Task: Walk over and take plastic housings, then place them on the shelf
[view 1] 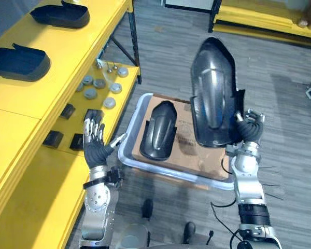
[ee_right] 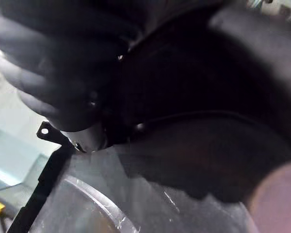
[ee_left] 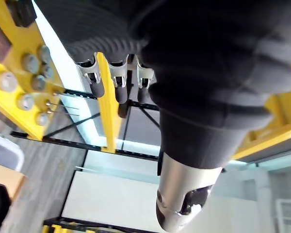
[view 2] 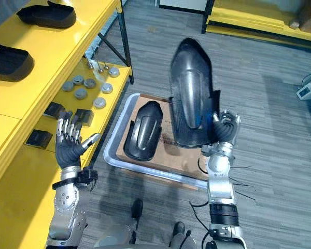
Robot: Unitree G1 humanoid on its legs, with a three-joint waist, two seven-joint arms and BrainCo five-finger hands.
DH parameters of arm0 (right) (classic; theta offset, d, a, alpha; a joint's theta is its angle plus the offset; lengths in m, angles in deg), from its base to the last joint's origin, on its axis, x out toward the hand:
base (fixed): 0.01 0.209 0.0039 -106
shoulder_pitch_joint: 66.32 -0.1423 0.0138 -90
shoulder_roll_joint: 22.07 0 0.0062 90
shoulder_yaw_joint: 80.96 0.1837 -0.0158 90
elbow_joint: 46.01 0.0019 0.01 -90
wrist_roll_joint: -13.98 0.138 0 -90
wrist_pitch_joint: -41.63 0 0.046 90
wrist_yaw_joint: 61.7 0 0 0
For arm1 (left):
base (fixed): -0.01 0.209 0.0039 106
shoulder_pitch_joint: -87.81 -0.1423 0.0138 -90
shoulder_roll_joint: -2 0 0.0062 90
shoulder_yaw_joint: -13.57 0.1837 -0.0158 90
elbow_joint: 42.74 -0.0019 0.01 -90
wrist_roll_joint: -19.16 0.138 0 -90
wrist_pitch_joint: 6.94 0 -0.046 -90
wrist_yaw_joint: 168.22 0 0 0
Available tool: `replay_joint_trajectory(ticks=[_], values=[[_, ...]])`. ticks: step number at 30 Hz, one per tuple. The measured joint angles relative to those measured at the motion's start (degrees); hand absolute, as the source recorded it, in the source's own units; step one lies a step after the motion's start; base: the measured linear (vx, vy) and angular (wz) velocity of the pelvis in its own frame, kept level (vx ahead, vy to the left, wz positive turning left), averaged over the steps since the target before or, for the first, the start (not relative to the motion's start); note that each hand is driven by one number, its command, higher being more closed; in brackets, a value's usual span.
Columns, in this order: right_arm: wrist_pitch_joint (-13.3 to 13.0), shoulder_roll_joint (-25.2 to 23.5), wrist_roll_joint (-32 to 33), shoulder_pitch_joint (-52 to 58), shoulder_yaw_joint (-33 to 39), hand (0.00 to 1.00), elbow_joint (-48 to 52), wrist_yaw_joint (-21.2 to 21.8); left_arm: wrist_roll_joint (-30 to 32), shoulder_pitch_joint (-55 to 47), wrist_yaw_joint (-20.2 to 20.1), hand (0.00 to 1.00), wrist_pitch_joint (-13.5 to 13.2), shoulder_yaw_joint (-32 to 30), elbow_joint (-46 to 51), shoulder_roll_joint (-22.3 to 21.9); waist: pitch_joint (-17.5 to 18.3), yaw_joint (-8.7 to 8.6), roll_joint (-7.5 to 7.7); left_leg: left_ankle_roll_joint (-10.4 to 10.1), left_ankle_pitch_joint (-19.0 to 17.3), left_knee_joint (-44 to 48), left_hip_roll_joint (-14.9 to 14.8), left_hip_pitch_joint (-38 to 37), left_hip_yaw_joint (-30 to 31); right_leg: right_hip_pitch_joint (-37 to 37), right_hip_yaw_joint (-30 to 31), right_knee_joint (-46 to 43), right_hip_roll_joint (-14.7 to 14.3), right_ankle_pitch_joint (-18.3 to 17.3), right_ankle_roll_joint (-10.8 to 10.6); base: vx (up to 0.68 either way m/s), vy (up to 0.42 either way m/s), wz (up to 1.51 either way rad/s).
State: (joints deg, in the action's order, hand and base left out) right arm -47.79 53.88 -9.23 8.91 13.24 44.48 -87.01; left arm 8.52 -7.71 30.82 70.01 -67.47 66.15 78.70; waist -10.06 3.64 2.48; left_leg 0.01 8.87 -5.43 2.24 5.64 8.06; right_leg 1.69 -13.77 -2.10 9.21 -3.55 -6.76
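Left eye view, right hand (view 1: pixel 249 129): I see it clamped on housing (view 1: pixel 212 93), above tray (view 1: pixel 166 172).
Left hand (view 1: pixel 96 148): fingers apart, beside shelf (view 1: pixel 36 207) edge.

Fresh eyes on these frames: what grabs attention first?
The tall glossy black plastic housing stands out, held upright in the right hand. On the floor, a second black housing lies on brown cardboard in a grey tray. The left hand is open beside the yellow shelf.
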Motion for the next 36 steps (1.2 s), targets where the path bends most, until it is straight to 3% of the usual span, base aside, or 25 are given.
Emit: replay_joint_trajectory(ticks=[11,15,20,21,25,26,29,36], values=[[0.1,-4.4,-2.1,-1.5,-11.9,1.00,2.3,-0.8,0.3,7.4,2.4,0.00,4.1,10.8,-4.0,-0.7,2.0,-1.48,0.00,-0.1,0.3,0.0,-0.2,-0.5,-0.3,0.0,0.6,-0.6,-0.1,0.0,0.0,-0.02,-0.002,-0.02],[-0.1,-5.0,-1.0,-1.4,-16.1,1.00,3.4,-1.4,2.7,8.3,5.4,0.00,6.5,11.8,-7.7,-0.9,2.8,-2.71,0.03,-0.1,0.3,0.0,-0.2,-0.6,-0.6,-0.1,1.0,-0.6,-0.1,0.0,0.0,-0.02,-0.002,-0.05],[-0.1,-4.9,0.5,-0.8,-17.8,1.00,3.3,-2.5,4.1,9.4,7.8,0.00,7.8,12.6,-9.9,-0.9,2.9,-2.85,0.04,-0.1,0.3,0.0,-0.4,-1.1,-2.0,-0.1,1.8,-0.7,-0.1,0.1,0.1,-0.01,-0.004,-0.08],[-0.1,-4.9,0.9,-0.6,-18.2,1.00,3.3,-2.6,4.1,9.6,7.8,1.00,7.8,13.0,-10.6,-0.9,2.9,-2.84,0.04,-0.1,0.3,-0.1,-0.5,-1.2,-2.1,-0.1,2.1,-0.7,-0.1,0.1,0.1,-0.02,-0.007,-0.10],[-0.1,-4.6,2.5,0.0,-18.8,1.00,3.2,-2.5,4.0,10.0,8.1,1.00,7.8,13.3,-12.1,-0.7,3.0,-2.86,0.05,-0.1,0.3,-0.1,-0.6,-1.2,-2.8,-0.5,2.9,-0.6,-0.2,0.2,0.1,-0.02,-0.006,-0.12],[-0.1,-4.5,3.0,0.4,-18.8,0.00,3.2,-2.5,4.0,10.2,8.3,1.00,7.8,13.4,-12.3,-0.7,3.0,-2.90,0.05,-0.1,0.3,-0.1,-0.6,-1.2,-2.9,-0.6,3.0,-0.6,-0.2,0.2,0.1,-0.02,-0.005,-0.06],[-0.2,-3.9,6.3,2.1,-19.6,0.00,2.9,-2.2,4.0,10.2,8.6,1.00,7.9,13.8,-13.7,-0.1,4.7,-3.06,0.07,-0.1,0.3,-0.1,-0.6,-0.9,-3.0,-1.0,3.1,-0.6,-0.1,0.2,0.1,-0.01,-0.002,-0.01],[-3.0,-2.3,11.7,4.4,-25.1,0.00,2.4,2.6,4.0,10.2,9.5,1.00,8.8,11.5,-14.3,1.2,6.5,-3.06,0.18,-0.1,0.3,-0.2,-1.1,-1.1,-3.1,-0.9,3.2,-0.7,-0.6,0.4,0.4,-0.01,-0.002,0.00]])
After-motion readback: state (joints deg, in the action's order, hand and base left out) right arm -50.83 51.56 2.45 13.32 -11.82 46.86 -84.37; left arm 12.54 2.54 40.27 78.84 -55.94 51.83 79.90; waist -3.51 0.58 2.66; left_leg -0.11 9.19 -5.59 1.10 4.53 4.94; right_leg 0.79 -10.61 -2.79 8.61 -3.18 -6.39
